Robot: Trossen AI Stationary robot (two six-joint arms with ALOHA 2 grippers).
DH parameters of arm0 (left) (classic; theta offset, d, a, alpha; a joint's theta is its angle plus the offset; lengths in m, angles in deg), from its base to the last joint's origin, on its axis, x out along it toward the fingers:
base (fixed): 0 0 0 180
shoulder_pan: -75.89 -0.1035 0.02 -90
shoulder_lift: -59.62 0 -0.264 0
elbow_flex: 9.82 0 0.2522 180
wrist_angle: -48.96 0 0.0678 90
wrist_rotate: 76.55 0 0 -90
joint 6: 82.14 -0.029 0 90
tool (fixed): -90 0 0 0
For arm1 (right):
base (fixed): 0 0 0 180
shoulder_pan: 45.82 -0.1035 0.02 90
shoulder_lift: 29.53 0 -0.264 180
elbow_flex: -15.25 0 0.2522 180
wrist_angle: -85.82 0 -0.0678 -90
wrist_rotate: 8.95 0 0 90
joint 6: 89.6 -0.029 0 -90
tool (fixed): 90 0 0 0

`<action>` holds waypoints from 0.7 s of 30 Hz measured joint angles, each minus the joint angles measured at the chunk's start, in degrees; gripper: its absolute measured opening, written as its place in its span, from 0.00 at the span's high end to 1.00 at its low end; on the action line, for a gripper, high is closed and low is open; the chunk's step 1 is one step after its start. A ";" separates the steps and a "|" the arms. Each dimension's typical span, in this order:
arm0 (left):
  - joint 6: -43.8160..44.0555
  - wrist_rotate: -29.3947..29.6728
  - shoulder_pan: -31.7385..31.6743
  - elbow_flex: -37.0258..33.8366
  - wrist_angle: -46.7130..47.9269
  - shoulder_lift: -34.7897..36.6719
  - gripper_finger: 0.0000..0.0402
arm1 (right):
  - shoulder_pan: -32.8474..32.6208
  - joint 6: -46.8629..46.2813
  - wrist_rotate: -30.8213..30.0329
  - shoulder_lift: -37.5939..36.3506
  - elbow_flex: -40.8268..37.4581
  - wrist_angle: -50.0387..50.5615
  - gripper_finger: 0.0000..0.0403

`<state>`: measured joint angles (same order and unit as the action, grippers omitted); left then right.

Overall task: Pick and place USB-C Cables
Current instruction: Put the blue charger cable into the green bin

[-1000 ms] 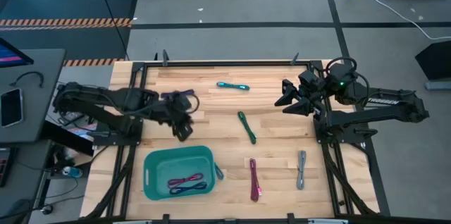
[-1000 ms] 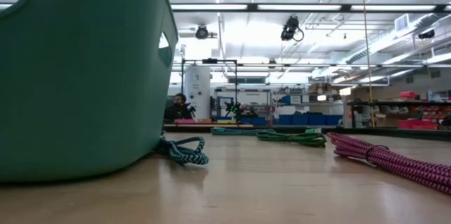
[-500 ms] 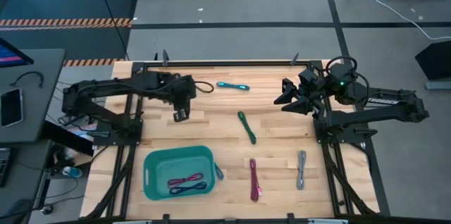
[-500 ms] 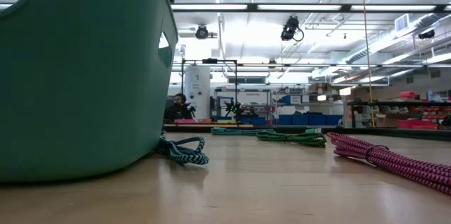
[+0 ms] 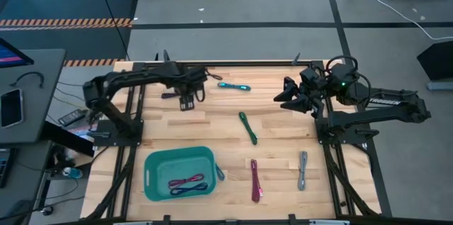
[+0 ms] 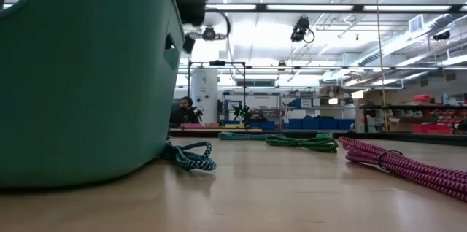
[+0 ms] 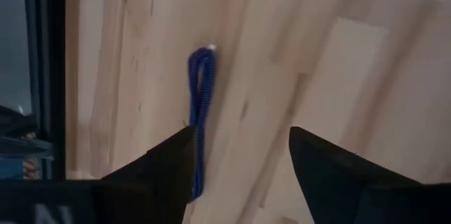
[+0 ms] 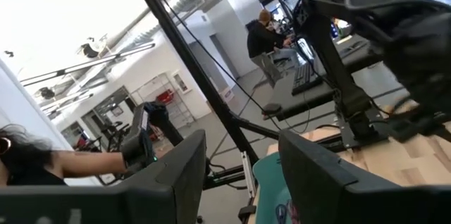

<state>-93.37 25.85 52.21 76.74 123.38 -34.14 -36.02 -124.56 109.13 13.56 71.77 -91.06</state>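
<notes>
One blue cable (image 7: 199,122) beside open left jaws (image 7: 239,164).

- High view looks straight down, far above the whole bench (image 5: 212,122).
- Low view sits at bench level, tight against the teal bin (image 6: 80,79), also seen overhead.
- Left wrist view faces the wood closely; right wrist view faces the room.

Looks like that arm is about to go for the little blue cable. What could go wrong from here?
1. The blue cable sits off-centre, close to one finger of the open left gripper. Coming down like this, that finger might land on it or nudge it aside.
2. One cable already lies outside the teal basket, so drops may miss.

The right gripper waits.
</notes>
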 joint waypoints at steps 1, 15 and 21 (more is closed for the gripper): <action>-0.02 0.00 -0.71 0.00 -0.28 -1.11 0.41 | 0.00 0.00 0.02 0.00 0.00 -0.01 0.55; -7.87 -1.74 -4.27 0.00 -6.98 -12.36 0.41 | 0.00 -2.99 -1.05 0.00 0.00 0.01 0.57; -10.25 -1.53 -4.28 0.00 -9.29 -13.19 0.40 | 0.00 -4.50 -1.07 0.00 0.00 0.00 0.57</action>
<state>-103.62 24.32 47.92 76.74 114.09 -47.33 -36.02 -129.06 108.06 13.56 71.77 -91.05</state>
